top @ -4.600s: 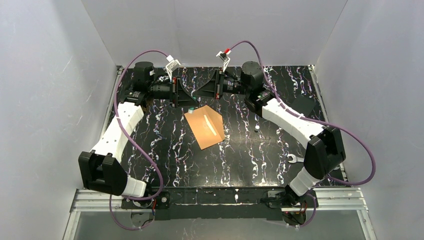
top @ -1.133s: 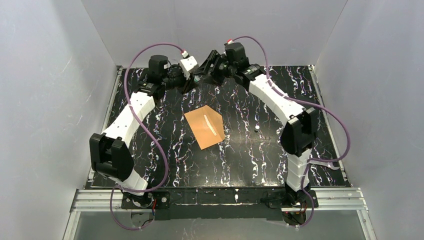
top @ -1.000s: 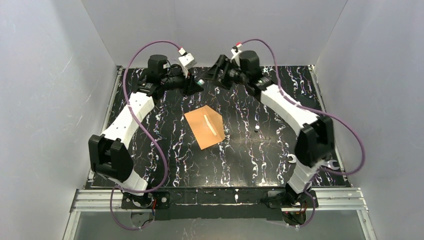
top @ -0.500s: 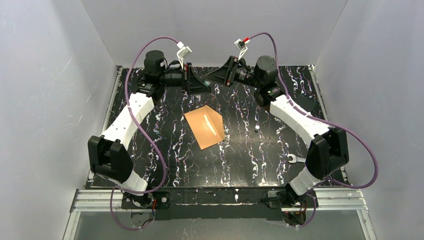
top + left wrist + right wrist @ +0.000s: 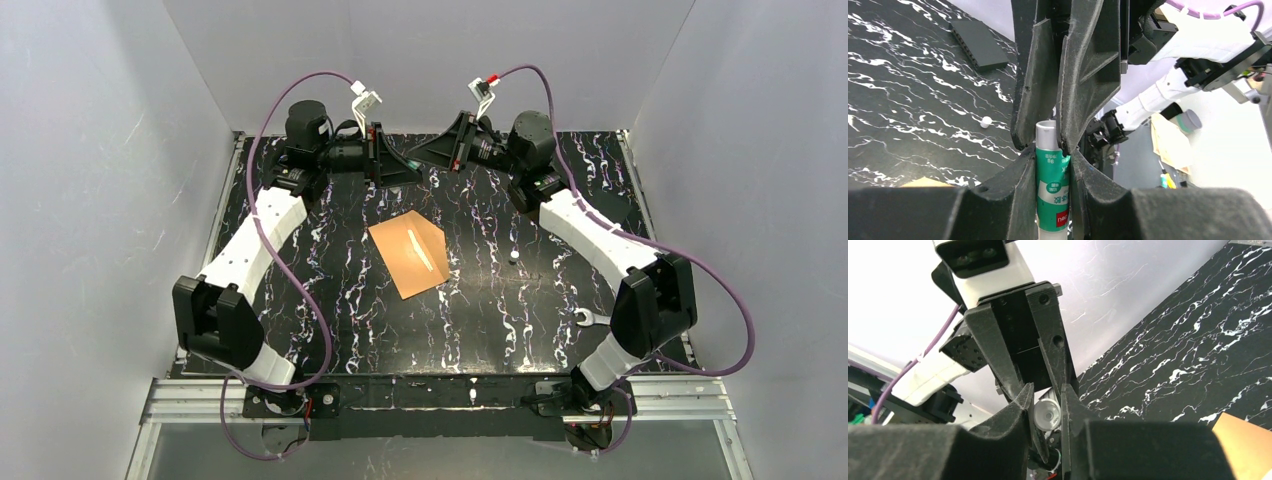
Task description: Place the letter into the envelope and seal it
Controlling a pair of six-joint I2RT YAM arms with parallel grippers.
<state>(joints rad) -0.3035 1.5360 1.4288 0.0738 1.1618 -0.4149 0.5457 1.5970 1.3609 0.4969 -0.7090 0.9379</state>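
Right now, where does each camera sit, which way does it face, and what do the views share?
Top external: above and behind the bases, looking down on the table, both arms and the envelope.
Left wrist: on the left arm, looking along the left hand, shut on the glue stick, toward the right hand.
Right wrist: on the right arm, looking past the right hand back at the left hand.
Shared: all show the envelope; both wrist views show the glue stick.
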